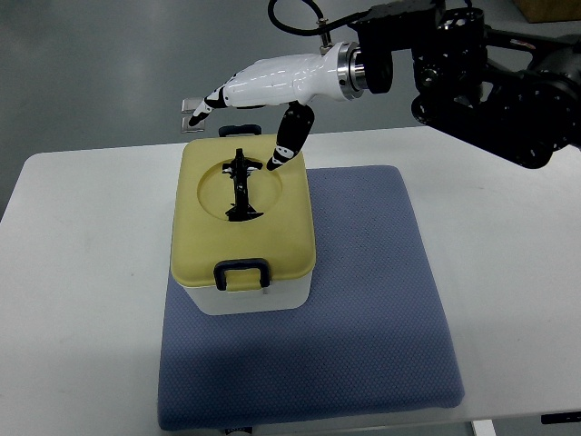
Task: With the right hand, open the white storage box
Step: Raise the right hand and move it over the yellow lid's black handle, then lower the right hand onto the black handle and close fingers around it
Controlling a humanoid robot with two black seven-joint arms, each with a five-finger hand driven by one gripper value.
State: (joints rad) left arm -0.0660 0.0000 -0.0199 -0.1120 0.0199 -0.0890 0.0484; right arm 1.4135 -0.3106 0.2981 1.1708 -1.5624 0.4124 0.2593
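One white tabletop (73,236) carries a blue mat (372,309), and at frame centre-left on it sits the white storage box (243,295) with its yellow lid (204,236). The right hand (263,86) hovers over the lid's far edge, fingers loosely extended, grasping nothing. A thumb (289,141) pressing beside the black handle (241,186) could slip and shove the box.

Bright, even overhead light; soft faint shadows; sharp focus, no glare.

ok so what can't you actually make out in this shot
- Box contents: covered by the lid.
- Whether the thumb touches the lid: unclear from above.
- Left arm: outside the frame.
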